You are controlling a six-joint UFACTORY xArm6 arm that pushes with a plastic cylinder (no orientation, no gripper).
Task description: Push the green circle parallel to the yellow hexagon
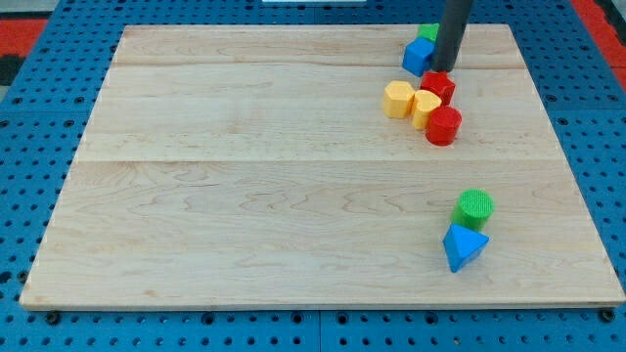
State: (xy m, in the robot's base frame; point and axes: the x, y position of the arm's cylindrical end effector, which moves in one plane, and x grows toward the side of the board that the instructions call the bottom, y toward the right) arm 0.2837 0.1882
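Note:
The green circle (474,207) stands at the view's lower right on the wooden board (245,196), touching a blue triangle (464,246) just below it. The yellow hexagon (398,99) lies at the upper right, in a cluster with a second yellow block (424,108), a red block (437,86) and a red cylinder (443,126). My tip (443,69) is at the view's top right, between a blue cube (419,56) and the red block, far above the green circle. A green block (427,32) peeks out behind the rod.
The board lies on a blue pegboard table (29,117). Red patches show at the view's top corners (15,24). The cluster of blocks sits close to the board's top right edge.

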